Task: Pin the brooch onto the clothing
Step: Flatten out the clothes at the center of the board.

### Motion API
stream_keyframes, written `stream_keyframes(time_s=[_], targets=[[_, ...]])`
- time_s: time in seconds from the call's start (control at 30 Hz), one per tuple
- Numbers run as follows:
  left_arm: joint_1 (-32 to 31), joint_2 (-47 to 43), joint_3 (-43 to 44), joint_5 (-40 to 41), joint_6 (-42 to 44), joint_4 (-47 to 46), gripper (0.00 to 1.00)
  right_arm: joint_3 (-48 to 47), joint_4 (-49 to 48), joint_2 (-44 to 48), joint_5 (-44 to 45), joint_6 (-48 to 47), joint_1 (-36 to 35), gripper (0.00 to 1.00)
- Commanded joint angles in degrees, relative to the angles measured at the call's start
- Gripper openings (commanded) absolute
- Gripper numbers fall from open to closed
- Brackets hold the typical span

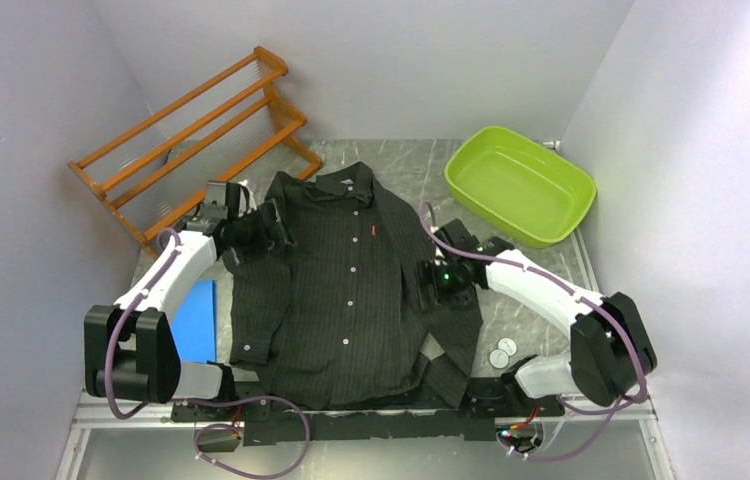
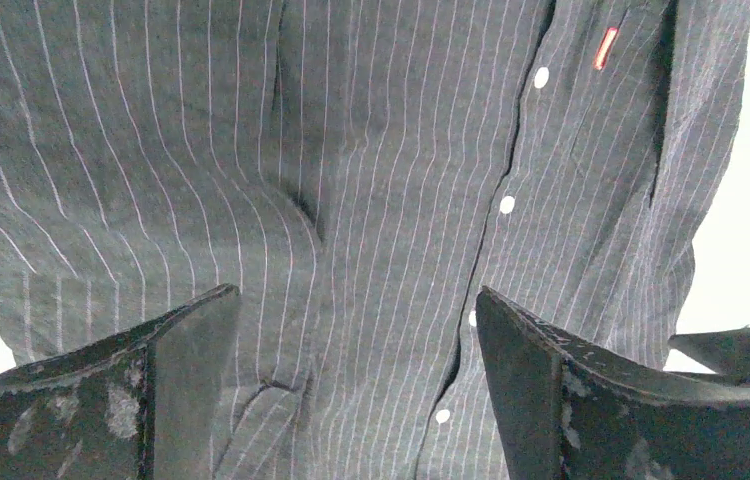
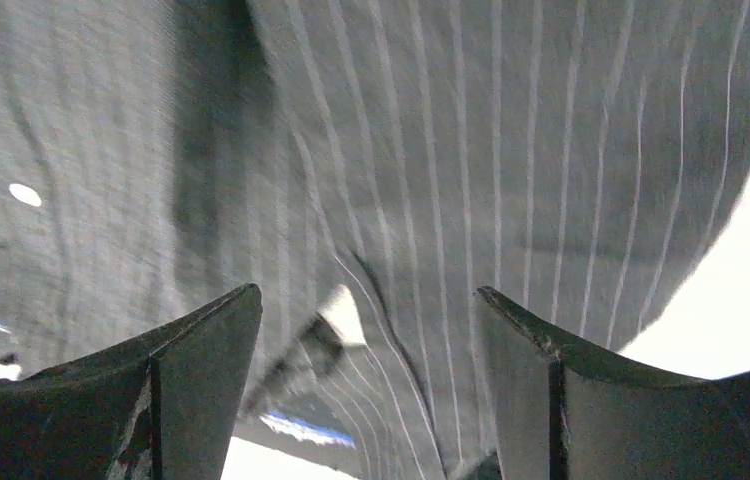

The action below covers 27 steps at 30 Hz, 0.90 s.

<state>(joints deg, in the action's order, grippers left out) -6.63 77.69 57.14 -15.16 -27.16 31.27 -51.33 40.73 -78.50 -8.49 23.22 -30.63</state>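
Where it lies flat on the grey table (image 1: 421, 160), the shirt (image 1: 351, 300) has its long axis running from near to far: the collar points to the far wall and the hem lies just in front of the arm bases. Its front faces up, with the buttoned placket down the middle and one small red mark (image 2: 606, 47) on the chest just beside it. One sleeve lies along the body on the left arm's side; the other is folded in at the near corner on the right arm's side. The left claw (image 1: 273, 226) sits at the far shoulder of the shirt, its jaws spread wide with only pinstriped cloth showing between them, gripping nothing. The right claw (image 1: 425, 284) is at the opposite edge of the shirt, about mid-body, likewise released, with cloth below its parted fingers. Around the one shirt are one orange wooden rack (image 1: 191, 130) at the far left, one lime-green basin (image 1: 481, 150) at the far right, and one blue sheet (image 1: 196, 320) on the table under the left arm, just beside the sleeve. Two small round pale discs (image 1: 504, 351) lie side by side near the right arm's base, apart from the shirt. Both arms reach over the cloth's edges.
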Motion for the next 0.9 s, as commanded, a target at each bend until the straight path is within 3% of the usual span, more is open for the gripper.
stream_keyframes(time_s=[0.0, 0.3, 0.6, 0.77, 0.87], targets=[[-0.05, -3.75, -3.25, -2.85, -5.19, -3.93, 0.92, 5.18, 6.26, 7.16, 6.17, 7.48, -0.94, 0.80], [-0.09, -0.80, -4.14, -4.47, -5.10, -4.65, 0.91, 7.02, 12.10, 7.14, 10.67, 11.10, -6.68, 0.80], [-0.14, 0.44, -3.72, -4.75, -4.44, -4.91, 0.90, 3.07, 19.24, -4.02, 18.00, 10.94, -15.06, 0.78], [-0.06, -0.22, -3.53, -3.98, -4.01, -4.47, 0.90, 0.97, 20.20, -8.41, 20.52, 11.07, -17.78, 0.61], [-0.07, -0.71, -3.40, -3.61, -3.66, -3.99, 0.90, 0.09, 20.40, -9.44, 22.03, 10.45, -18.47, 0.41]])
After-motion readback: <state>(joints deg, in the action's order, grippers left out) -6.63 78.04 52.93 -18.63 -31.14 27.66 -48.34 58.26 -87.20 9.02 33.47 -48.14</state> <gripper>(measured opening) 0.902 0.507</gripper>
